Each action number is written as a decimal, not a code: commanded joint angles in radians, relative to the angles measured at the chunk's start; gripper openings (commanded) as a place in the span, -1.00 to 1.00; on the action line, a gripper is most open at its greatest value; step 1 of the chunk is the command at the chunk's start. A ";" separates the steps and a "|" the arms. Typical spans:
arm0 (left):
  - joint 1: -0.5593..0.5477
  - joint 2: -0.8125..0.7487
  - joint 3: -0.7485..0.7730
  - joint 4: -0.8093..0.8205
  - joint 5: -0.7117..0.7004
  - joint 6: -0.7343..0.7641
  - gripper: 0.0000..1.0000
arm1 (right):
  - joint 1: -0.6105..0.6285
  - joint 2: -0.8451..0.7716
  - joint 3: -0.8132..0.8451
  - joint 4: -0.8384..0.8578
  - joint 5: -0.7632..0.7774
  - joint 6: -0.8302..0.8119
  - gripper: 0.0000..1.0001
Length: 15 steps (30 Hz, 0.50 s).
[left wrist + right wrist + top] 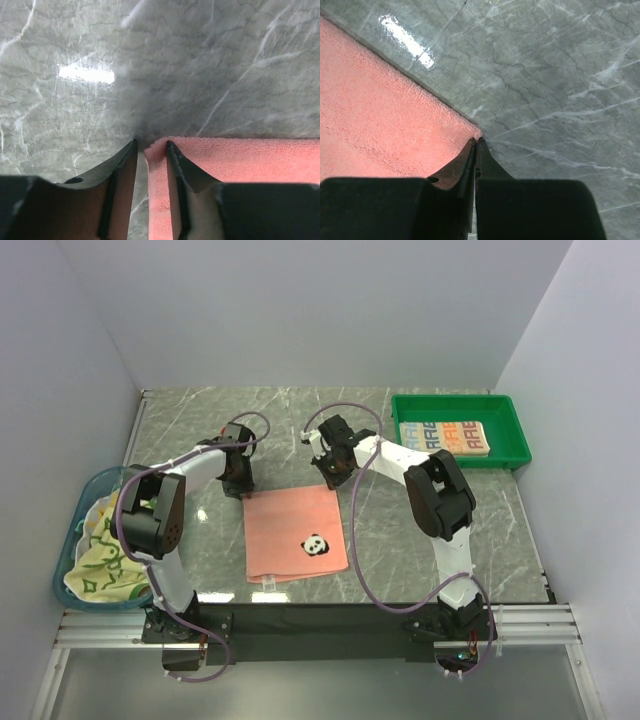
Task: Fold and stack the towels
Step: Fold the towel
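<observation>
A salmon-pink towel with a panda emblem lies flat on the table. My left gripper is at its far left corner. In the left wrist view the left gripper is open, with the corner of the towel between the jaws. My right gripper is at the far right corner. In the right wrist view the right gripper is shut, its tips pinched on the very corner of the towel. A folded cream lettered towel lies in the green tray. Pale yellow and green frog towels are bunched in the blue basket.
The green tray stands at the back right of the grey marble table. The blue basket sits at the left edge. White walls close in the back and both sides.
</observation>
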 commanded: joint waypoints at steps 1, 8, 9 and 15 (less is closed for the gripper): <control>0.000 0.107 -0.037 -0.017 0.013 -0.018 -0.31 | 0.005 -0.004 -0.038 -0.045 0.008 -0.005 -1.00; 0.000 0.111 -0.031 -0.031 -0.016 0.002 -0.96 | 0.003 -0.025 -0.052 -0.022 0.002 -0.003 -1.00; 0.000 0.111 -0.029 -0.031 -0.017 0.003 -0.99 | 0.003 -0.028 -0.052 -0.017 0.002 -0.003 -1.00; 0.000 0.074 0.012 -0.032 -0.028 0.028 -0.99 | -0.015 -0.039 -0.033 -0.005 0.034 0.004 -1.00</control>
